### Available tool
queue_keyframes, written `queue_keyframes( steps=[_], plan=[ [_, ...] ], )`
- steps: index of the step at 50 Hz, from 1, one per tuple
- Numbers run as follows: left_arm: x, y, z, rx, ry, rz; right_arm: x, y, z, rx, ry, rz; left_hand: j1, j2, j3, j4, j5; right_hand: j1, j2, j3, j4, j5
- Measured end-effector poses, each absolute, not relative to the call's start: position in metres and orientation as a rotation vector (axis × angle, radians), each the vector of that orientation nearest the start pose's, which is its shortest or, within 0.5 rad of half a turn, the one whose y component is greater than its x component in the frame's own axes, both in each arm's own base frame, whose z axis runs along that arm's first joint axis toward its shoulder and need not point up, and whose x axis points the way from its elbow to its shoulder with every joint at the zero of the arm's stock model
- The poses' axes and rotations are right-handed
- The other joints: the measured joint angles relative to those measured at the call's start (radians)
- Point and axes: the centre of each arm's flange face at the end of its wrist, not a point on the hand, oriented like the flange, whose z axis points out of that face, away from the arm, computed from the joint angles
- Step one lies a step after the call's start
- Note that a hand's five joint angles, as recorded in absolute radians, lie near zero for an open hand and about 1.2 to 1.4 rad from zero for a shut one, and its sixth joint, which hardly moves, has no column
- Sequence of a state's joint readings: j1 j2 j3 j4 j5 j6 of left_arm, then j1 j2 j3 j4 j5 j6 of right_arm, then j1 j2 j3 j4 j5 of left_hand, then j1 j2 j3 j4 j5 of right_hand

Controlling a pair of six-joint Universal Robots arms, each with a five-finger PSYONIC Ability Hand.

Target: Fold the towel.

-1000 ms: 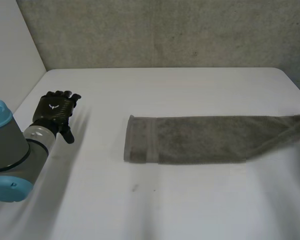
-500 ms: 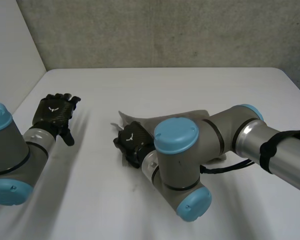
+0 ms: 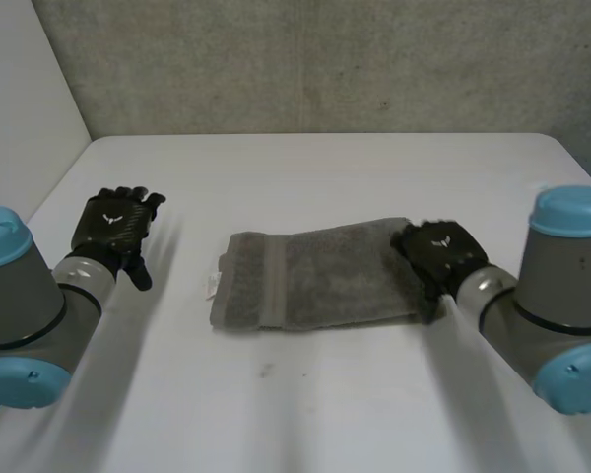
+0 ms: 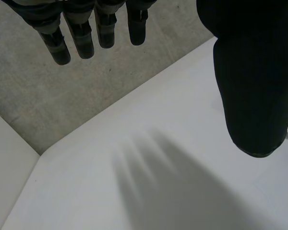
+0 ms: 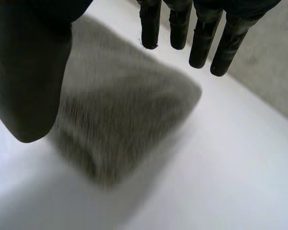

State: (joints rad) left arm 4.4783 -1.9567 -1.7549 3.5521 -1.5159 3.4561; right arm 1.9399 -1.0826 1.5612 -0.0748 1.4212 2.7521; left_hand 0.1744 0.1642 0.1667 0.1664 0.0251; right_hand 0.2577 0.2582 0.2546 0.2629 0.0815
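Right hand (image 3: 435,251) sits at the end of the grey terry towel (image 3: 315,276) nearest its own arm, fingers straight and apart from the thumb, gripping nothing, that end under its palm. Towel lies folded into a short flat strip on the white tabletop (image 3: 325,168), small white tag (image 3: 211,286) poking out at its other end. Left hand (image 3: 113,225) is well off from the towel on the tag side, fingers loose and spread, holding nothing.
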Motion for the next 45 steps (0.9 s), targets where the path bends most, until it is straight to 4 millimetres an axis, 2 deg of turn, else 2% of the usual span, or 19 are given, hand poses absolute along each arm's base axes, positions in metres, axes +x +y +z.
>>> queue_keyframes(
  steps=[7, 10, 14, 19, 24, 28, 32, 36, 40, 45],
  plan=[
    [-0.218, -0.304, 0.161, 0.723, 2.286, -2.030, 0.243, -0.284, 0.125, -1.112, 2.364, -1.588, 0.000, 0.000, 0.000, 0.000, 0.000, 0.317, 0.312, 0.316, 0.295, 0.313],
    [-0.220, -0.302, 0.160, 0.733, 2.290, -2.029, 0.241, -0.288, 0.119, -1.122, 2.365, -1.595, 0.000, 0.000, 0.000, 0.000, 0.000, 0.666, 0.667, 0.687, 0.665, 0.678],
    [-0.222, -0.301, 0.159, 0.741, 2.294, -2.026, 0.241, -0.290, 0.118, -1.113, 2.353, -1.626, 0.000, 0.000, 0.000, 0.000, 0.000, 0.866, 0.910, 1.031, 1.020, 1.018],
    [-0.222, -0.300, 0.158, 0.743, 2.296, -2.024, 0.238, -0.291, 0.120, -1.089, 2.354, -1.659, 0.000, 0.000, 0.000, 0.000, 0.000, 0.958, 0.953, 1.077, 1.078, 1.064],
    [-0.222, -0.299, 0.158, 0.743, 2.297, -2.023, 0.226, -0.292, 0.125, -1.055, 2.399, -1.696, 0.000, 0.000, 0.000, 0.000, 0.000, 0.983, 0.962, 1.077, 1.078, 1.064],
    [-0.222, -0.299, 0.159, 0.742, 2.297, -2.024, 0.217, -0.294, 0.137, -1.048, 2.410, -1.746, 0.000, 0.000, 0.000, 0.000, 0.000, 0.996, 0.963, 1.077, 1.078, 1.064],
    [-0.224, -0.299, 0.161, 0.744, 2.291, -2.035, 0.220, -0.300, 0.156, -1.073, 2.358, -1.835, 0.000, 0.000, 0.000, 0.000, 0.000, 1.008, 0.975, 1.077, 1.078, 1.064],
    [-0.227, -0.298, 0.167, 0.750, 2.277, -2.059, 0.244, -0.299, 0.179, -1.130, 2.218, -1.916, 0.000, 0.000, 0.000, 0.000, 0.000, 1.016, 0.975, 1.077, 1.078, 1.064],
    [-0.233, -0.297, 0.177, 0.758, 2.249, -2.101, 0.300, -0.279, 0.197, -1.226, 1.987, -1.931, 0.000, 0.000, 0.000, 0.000, 0.000, 1.018, 0.996, 1.077, 1.078, 1.064],
    [-0.240, -0.295, 0.187, 0.761, 2.226, -2.150, 0.356, -0.247, 0.195, -1.331, 1.807, -1.854, 0.000, 0.000, 0.000, 0.000, 0.000, 1.018, 1.000, 1.077, 1.078, 1.064]
  ],
)
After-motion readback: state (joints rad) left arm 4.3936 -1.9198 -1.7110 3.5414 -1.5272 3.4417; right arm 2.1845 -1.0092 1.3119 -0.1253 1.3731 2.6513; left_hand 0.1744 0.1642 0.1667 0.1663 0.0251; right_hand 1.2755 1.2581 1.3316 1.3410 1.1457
